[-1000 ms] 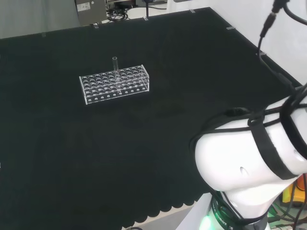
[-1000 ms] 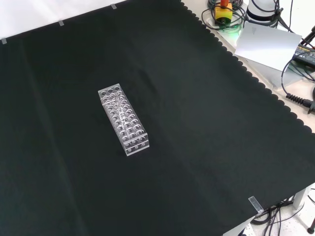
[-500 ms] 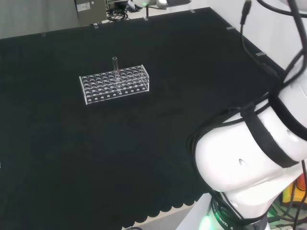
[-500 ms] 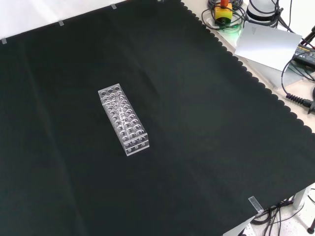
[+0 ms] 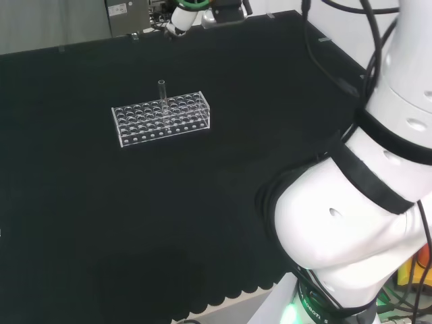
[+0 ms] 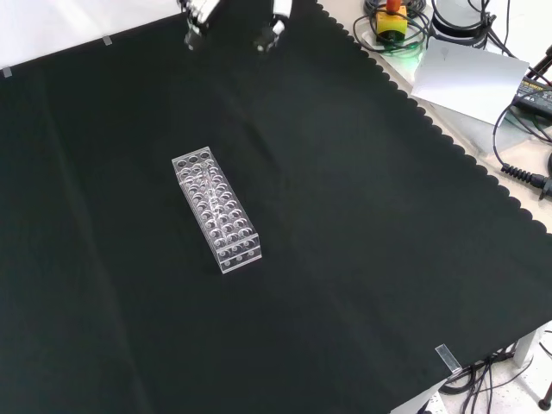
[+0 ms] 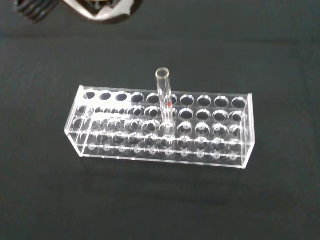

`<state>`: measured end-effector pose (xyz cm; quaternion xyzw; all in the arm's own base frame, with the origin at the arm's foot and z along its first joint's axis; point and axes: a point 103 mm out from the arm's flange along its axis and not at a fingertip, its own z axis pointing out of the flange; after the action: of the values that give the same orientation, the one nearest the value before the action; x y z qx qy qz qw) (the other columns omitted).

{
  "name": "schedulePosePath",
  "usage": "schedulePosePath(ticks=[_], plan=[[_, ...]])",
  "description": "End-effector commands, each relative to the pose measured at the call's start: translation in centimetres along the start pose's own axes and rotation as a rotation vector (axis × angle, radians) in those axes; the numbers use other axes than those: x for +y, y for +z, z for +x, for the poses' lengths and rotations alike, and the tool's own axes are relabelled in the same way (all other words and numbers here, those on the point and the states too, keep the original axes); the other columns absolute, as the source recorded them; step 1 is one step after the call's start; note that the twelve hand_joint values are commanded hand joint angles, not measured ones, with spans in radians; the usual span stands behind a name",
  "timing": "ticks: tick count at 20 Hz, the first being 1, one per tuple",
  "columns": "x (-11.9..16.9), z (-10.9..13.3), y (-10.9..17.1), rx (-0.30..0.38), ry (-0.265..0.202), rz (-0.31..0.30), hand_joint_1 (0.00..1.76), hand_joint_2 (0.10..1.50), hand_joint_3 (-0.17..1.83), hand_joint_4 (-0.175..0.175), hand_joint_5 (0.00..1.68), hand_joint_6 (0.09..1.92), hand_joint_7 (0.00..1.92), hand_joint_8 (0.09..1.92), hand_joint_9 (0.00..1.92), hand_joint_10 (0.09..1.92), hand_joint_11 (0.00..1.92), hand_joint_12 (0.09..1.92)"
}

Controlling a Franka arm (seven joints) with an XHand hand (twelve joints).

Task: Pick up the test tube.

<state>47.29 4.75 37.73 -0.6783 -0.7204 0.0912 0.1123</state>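
On the black cloth (image 6: 362, 216) stands a clear rack (image 6: 216, 210); the robot hand (image 6: 200, 12) hangs open above.

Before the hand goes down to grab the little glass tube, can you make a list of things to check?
1. Tube stands upright in the rack: ok.
2. Top of the tube sticks out above the rack, free to grab: ok.
3. No other tubes crowding it: ok.
4. Hand is close to the tube: not ok, it is at the far edge of the cloth in the front view.
5. Fingers are spread open: ok.
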Motion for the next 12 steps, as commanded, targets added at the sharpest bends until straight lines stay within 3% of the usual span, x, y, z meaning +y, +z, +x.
schedulePosePath(ticks=[1,12], plan=[[5.0,0.8,3.1,0.029,-0.004,0.095,0.8,0.7,0.63,-0.113,0.43,0.09,0.38,0.88,0.37,0.89,0.21,1.54],[9.1,1.2,7.7,0.032,0.012,0.176,0.78,0.71,0.62,-0.124,0.48,0.1,0.46,0.9,0.4,0.9,0.21,1.54]])
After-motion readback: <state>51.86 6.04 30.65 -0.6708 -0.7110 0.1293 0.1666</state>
